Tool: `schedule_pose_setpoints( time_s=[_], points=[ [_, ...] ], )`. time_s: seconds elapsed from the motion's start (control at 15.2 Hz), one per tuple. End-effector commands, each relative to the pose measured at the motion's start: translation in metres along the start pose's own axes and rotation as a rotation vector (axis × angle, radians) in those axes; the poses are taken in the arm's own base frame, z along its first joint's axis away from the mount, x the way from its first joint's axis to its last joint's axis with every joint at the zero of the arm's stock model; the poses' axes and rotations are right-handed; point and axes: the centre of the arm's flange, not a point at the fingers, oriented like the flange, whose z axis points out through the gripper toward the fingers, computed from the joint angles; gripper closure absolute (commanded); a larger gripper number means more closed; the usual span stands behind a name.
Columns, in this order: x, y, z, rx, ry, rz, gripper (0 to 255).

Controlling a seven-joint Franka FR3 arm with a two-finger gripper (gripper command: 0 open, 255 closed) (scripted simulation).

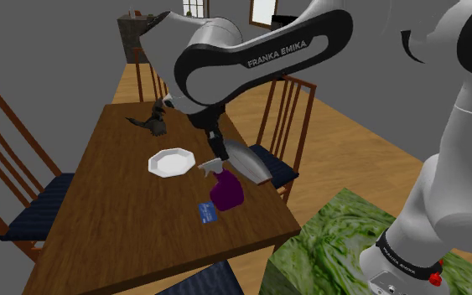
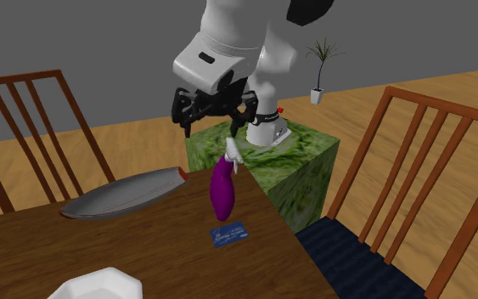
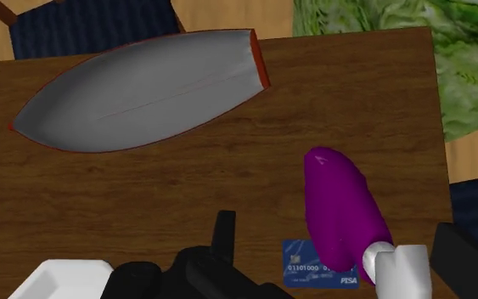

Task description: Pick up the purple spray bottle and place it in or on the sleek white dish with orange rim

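Watching second exterior feed. White plate (image 2: 92,284) sits left of dish, toward camera. Dish (image 2: 126,194), grey with orange rim, lies on wooden table (image 2: 25,255). Gripper (image 2: 217,119) hangs above and right of dish, jaws wide apart, gripping nothing. Purple spray bottle (image 2: 222,194) stands just right of dish. Blue card (image 2: 229,233) lies flat, right of dish.

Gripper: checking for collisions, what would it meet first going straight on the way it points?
The gripper would probably meet the top of the purple spray bottle first; depth is unclear.
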Motion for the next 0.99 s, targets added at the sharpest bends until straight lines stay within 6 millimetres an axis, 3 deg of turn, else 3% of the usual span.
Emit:
schedule_pose_setpoints(
  time_s=[0.0, 0.07, 0.33, 0.92],
  points=[
    [0.000, 0.000, 0.000, 0.000, 0.000, 0.000, 0],
    [0.000, 0.000, 0.000, 0.000, 0.000, 0.000, 0],
    [-0.006, -0.043, -0.013, -0.012, 0.233, 0.053, 0],
    [0.003, -0.044, 0.025, -0.013, 0.244, 0.055, 0]
  ],
)
